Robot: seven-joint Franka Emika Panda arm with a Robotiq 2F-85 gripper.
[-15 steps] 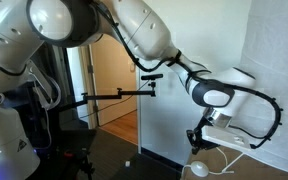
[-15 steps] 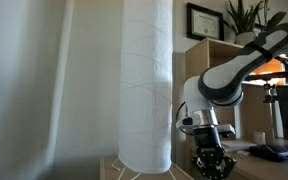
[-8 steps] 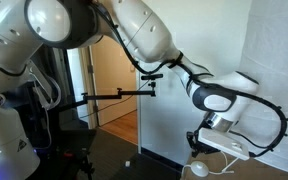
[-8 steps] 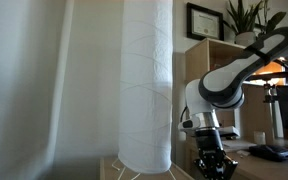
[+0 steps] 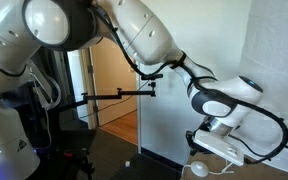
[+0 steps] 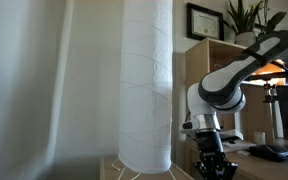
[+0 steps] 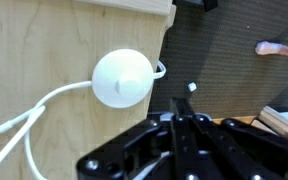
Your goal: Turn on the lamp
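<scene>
The lamp's tall off-white textured shade (image 6: 146,80) fills the middle of an exterior view and the right side of the other (image 5: 279,70). Its small round white disc switch (image 7: 122,77) lies on a light wooden surface (image 7: 44,50), with the white cord (image 7: 34,110) running off to the lower left. The switch also shows low in an exterior view (image 5: 198,169). My gripper (image 7: 181,105) is shut and empty, its black fingertips just right of and below the switch, not touching it. In both exterior views the gripper (image 6: 211,168) hangs low beside the shade.
A small black device on a thin black arm (image 5: 154,90) stands by an open doorway. A wooden shelf with a framed picture (image 6: 201,20) and a plant (image 6: 246,15) is behind the arm. Dark carpet (image 7: 234,60) lies beside the wooden surface.
The arm's wrist has shifted slightly to the right and down in both exterior views. The gripper stays shut near the switch.
</scene>
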